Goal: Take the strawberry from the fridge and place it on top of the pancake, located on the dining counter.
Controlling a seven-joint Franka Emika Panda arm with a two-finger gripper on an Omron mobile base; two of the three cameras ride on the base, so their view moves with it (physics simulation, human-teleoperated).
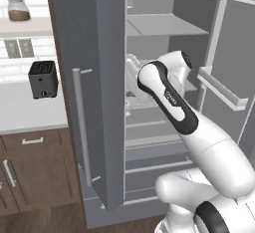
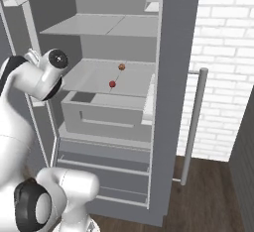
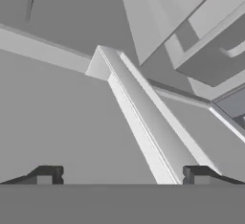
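The arm rises in front of the open fridge (image 2: 163, 102), its wrist bent in toward the middle of the cabinet. The hand (image 3: 122, 175) is spread wide and carries nothing — in the hand view the two fingertips (image 3: 45, 174) stand far apart with bare grey fridge surfaces and a pale shelf edge between them, and no berry in sight there.

Further in, on the pale middle shelf (image 2: 89, 80), lies the strawberry (image 2: 112, 84), a tiny red dot out in the open. The small brownish ball (image 2: 121, 67) sits behind it, apart from it, deeper on the same shelf.

This looks like the push on the left door: doors open, nothing grasped yet. The next move probably calls for pushing the left door wider open still, and only later bringing the hand low over the berry so the fingertips straddle it — with care to close on the red one, not the brown ball behind.
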